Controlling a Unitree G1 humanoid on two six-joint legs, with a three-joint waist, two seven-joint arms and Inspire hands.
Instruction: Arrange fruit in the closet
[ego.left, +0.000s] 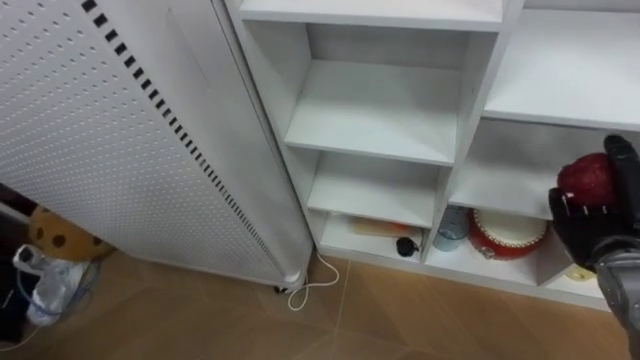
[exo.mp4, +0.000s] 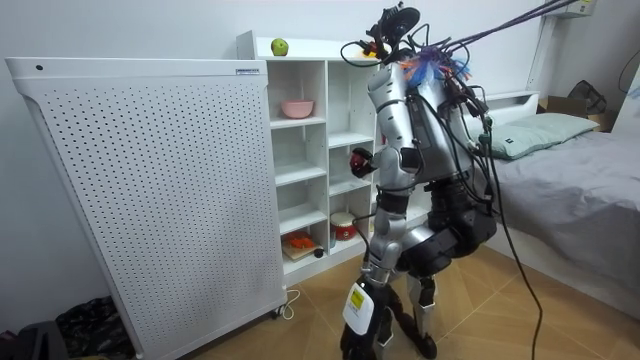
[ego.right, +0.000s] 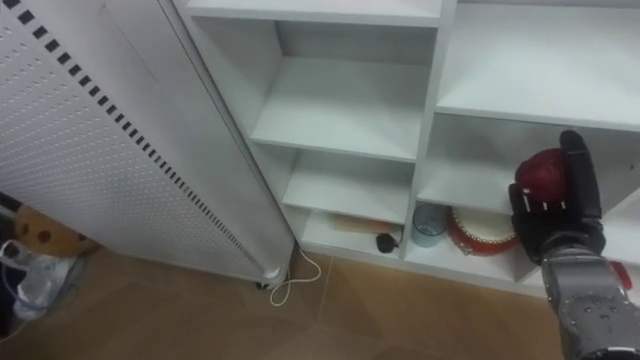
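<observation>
My right hand (ego.left: 598, 228) comes in at the right edge of the eye views, its fingers curled round a dark red round fruit (ego.left: 587, 178). Hand (ego.right: 556, 222) and fruit (ego.right: 540, 172) are in front of the right column of the white closet (ego.left: 462, 110), level with its lower shelves. Those shelves and the left column's middle ones are bare. In the room view I stand facing the closet (exo.mp4: 325, 150) with the red fruit (exo.mp4: 359, 159) held out at waist height. A green apple (exo.mp4: 279, 47) lies on the closet's top.
A tall white perforated panel (ego.left: 120, 130) stands to the closet's left. The bottom shelf holds a red round tin (ego.left: 510, 235), a blue cup (ego.left: 452, 228) and a small black thing (ego.left: 404, 246). A pink bowl (exo.mp4: 296, 108) sits higher. A white cable (ego.left: 310, 285) lies on the floor. A bed (exo.mp4: 570, 150) is to my right.
</observation>
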